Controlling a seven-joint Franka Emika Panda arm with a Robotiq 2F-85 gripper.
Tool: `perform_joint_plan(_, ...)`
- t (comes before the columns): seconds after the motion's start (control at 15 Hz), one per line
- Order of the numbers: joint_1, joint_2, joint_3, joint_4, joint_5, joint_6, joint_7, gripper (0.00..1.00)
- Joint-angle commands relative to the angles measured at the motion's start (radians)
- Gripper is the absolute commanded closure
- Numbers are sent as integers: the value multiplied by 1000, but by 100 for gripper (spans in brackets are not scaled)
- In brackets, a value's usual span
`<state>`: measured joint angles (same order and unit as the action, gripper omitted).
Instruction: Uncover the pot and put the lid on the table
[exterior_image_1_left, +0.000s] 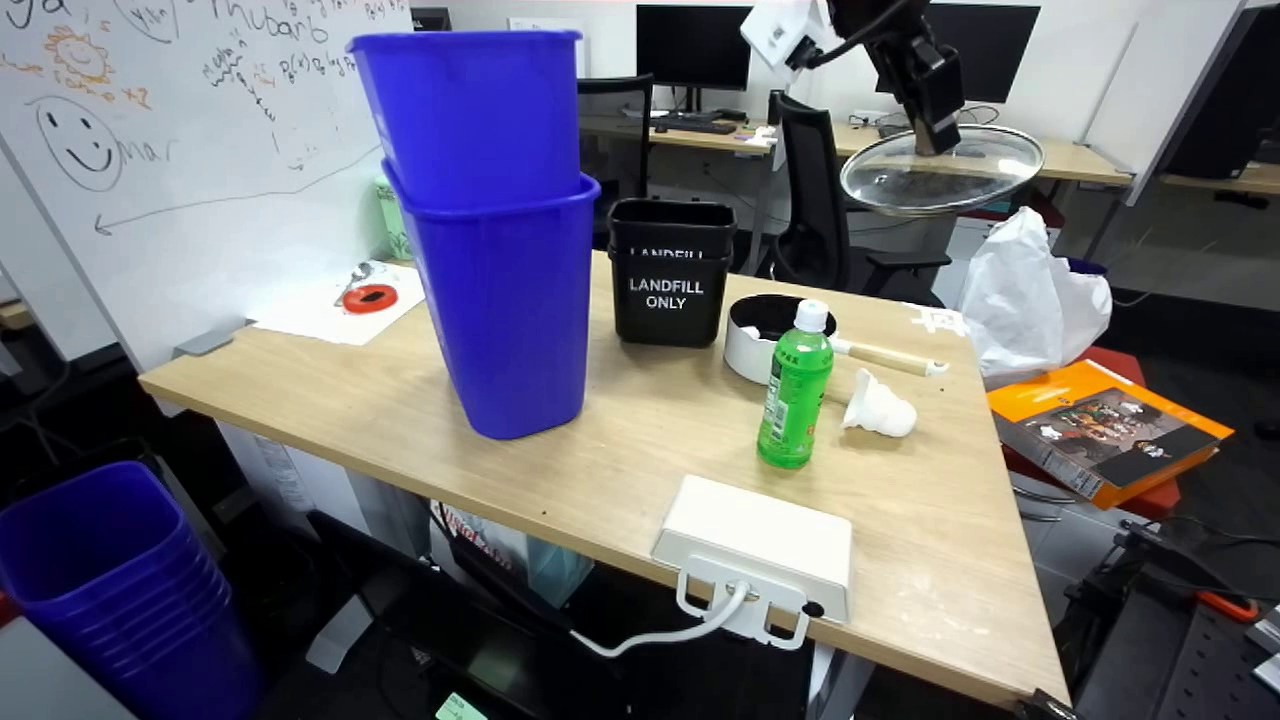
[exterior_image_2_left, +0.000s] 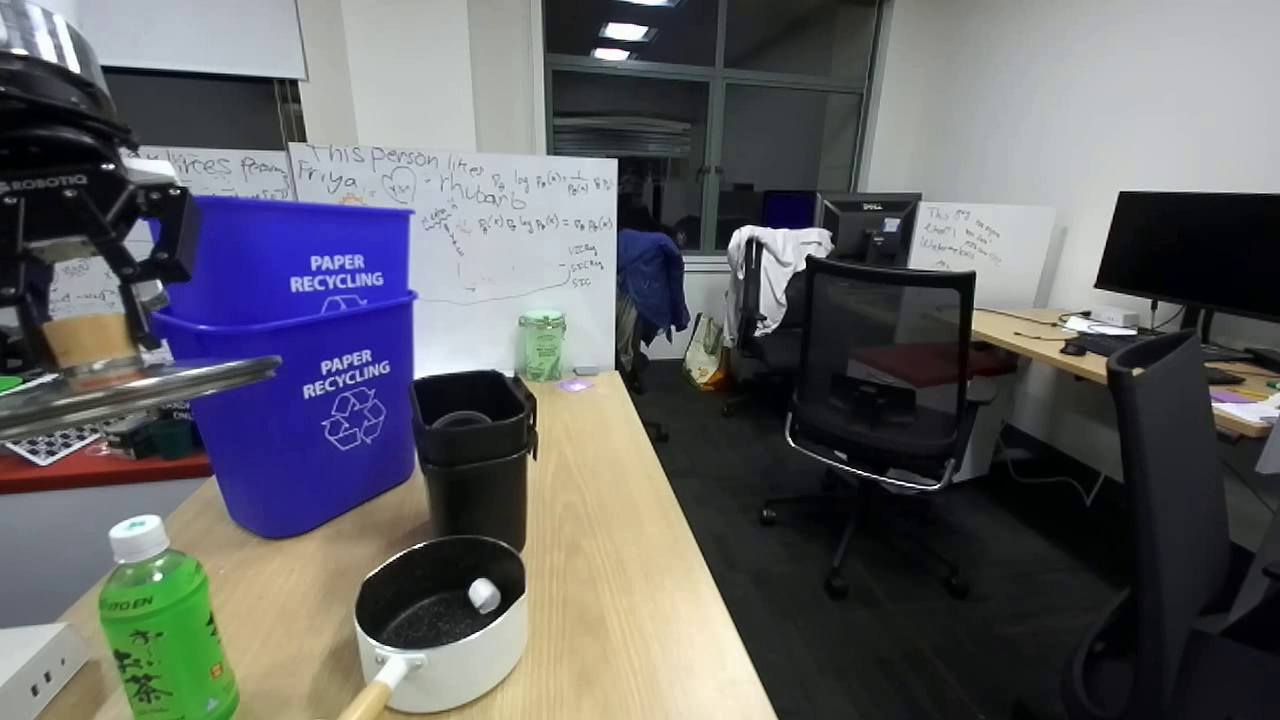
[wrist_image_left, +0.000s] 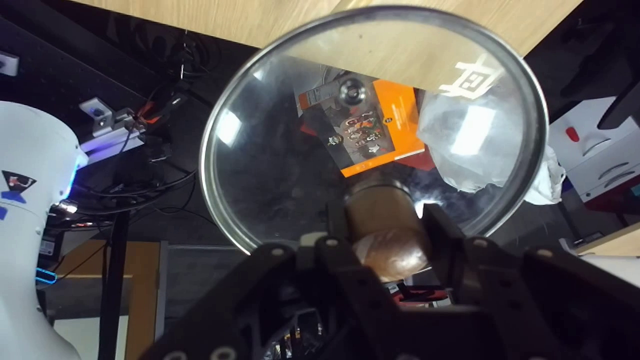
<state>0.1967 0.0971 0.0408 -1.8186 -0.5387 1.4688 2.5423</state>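
The lid, a see-through disc with a metal rim and brown knob, is in the air in both exterior views (exterior_image_1_left: 985, 165) (exterior_image_2_left: 200, 380). My gripper (exterior_image_1_left: 935, 140) is shut on its knob; this also shows in the wrist view (wrist_image_left: 386, 220), where the lid glass (wrist_image_left: 265, 150) fills the middle. The pot (exterior_image_1_left: 750, 355), white outside and dark inside with a light wooden handle, stands uncovered on the table (exterior_image_1_left: 620, 440). A small white object lies in the pot (exterior_image_2_left: 460, 665). The lid is high and apart from the pot, beyond the table's edge in the wrist view.
A green bottle (exterior_image_1_left: 795, 400) and a white crumpled cup (exterior_image_1_left: 880, 405) stand near the pot. Stacked blue bins (exterior_image_1_left: 500, 250), black bins (exterior_image_1_left: 670, 290) and a white box (exterior_image_1_left: 760, 540) are on the table. A white bag (exterior_image_1_left: 1030, 300) and an orange box (exterior_image_1_left: 1110, 430) are beside it.
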Motion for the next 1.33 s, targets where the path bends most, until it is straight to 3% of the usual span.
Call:
perform_joint_plan(0.0,-8,-42,37,-15,67,-64,17,84)
perform_joint_plan(0.53,-5,-207,121,-88,204,-294,-4,84)
perform_joint_plan(0.6,-9,-219,127,-97,197,-297,-9,84)
perform_joint_plan(0.67,-11,-202,131,-80,189,-264,-22,59)
perform_joint_plan(1.27,-14,-219,133,-103,190,-272,-21,59)
